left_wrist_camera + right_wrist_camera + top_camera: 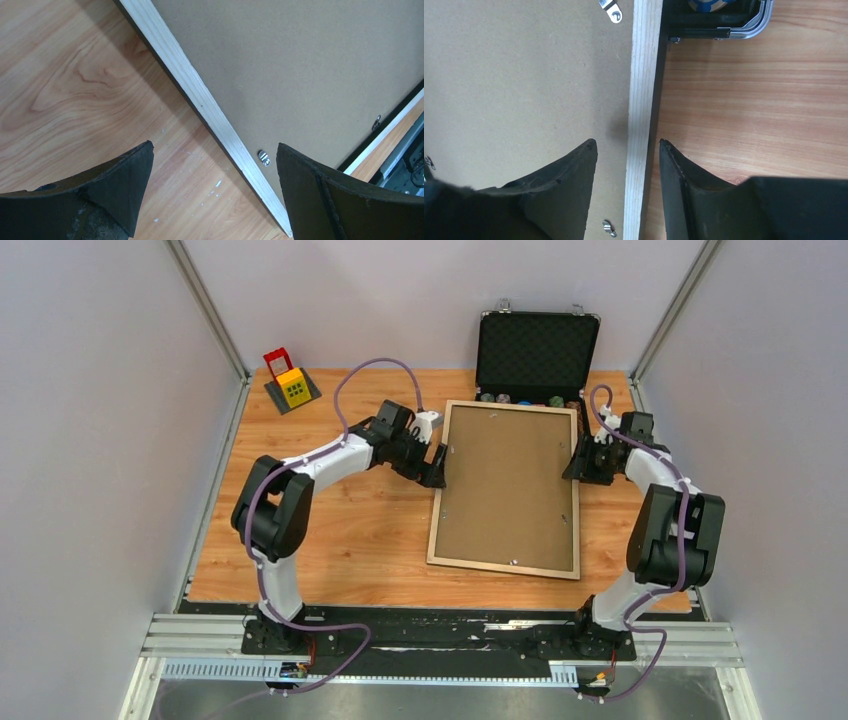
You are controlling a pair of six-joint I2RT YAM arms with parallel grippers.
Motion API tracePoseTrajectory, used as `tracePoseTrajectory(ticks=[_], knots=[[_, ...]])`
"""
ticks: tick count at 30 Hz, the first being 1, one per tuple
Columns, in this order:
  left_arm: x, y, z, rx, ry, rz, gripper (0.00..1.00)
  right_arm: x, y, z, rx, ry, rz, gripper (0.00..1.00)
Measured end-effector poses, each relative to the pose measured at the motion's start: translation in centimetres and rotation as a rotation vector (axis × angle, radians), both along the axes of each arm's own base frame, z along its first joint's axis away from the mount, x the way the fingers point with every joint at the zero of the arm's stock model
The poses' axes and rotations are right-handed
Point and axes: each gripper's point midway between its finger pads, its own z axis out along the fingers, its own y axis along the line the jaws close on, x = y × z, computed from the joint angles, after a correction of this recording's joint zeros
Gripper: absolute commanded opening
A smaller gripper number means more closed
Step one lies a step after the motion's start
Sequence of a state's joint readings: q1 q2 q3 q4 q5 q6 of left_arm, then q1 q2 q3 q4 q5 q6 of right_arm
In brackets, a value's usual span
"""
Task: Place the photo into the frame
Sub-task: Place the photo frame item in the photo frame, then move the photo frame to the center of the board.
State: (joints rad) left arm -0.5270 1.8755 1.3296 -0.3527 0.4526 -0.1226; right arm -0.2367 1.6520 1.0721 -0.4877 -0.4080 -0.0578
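Frame [505,566] lies flat at mid-bench [350,540], backing board [510,485] seated within it. Case [538,350] stands just behind its far rail. Toy block [291,386] sits in the far left corner. Left pincer [214,145] straddles the left rail and right pincer [628,141] the right rail.

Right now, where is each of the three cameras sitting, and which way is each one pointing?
Top external: above and behind the bases, looking down at the table; both arms, the left gripper and the right gripper show.
Left wrist: on the left arm, looking down over a rail of the frame; its two open fingers show.
Right wrist: on the right arm, looking down; its open fingers straddle a frame rail.
Shared: all views show the frame and the brown backing board.
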Motion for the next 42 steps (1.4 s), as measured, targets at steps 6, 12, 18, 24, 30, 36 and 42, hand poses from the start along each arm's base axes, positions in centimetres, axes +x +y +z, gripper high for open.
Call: tracePoseTrajectory(ticks=[6, 12, 18, 24, 30, 36, 42], knots=[[0.5, -1.0, -0.6, -0.023, 0.042, -0.002, 0.98, 0.0, 0.0, -0.7, 0.002, 0.017, -0.001, 0.35], [0.7, -1.7, -1.9, -0.033, 0.091, -0.002, 0.92, 0.2, -0.3, -1.0, -0.004, 0.018, -0.006, 0.23], [0.4, -1.8, -3.3, -0.031, 0.137, -0.001, 0.80, 0.2, -0.4, -1.0, -0.009, 0.019, -0.009, 0.15], [0.2, -2.1, -3.2, -0.049, 0.149, -0.005, 0.64, 0.2, -0.4, -1.0, -0.008, 0.019, -0.009, 0.06], [0.1, -2.4, -2.9, -0.066, 0.152, -0.014, 0.53, 0.2, -0.3, -1.0, -0.007, 0.019, -0.008, 0.00], [0.3, -2.2, -3.0, -0.065, 0.152, -0.009, 0.43, 0.2, 0.0, -1.0, -0.005, 0.016, 0.001, 0.00], [0.6, -1.6, -3.1, -0.061, 0.162, 0.013, 0.35, 0.3, 0.6, -0.9, 0.011, 0.013, 0.015, 0.00]])
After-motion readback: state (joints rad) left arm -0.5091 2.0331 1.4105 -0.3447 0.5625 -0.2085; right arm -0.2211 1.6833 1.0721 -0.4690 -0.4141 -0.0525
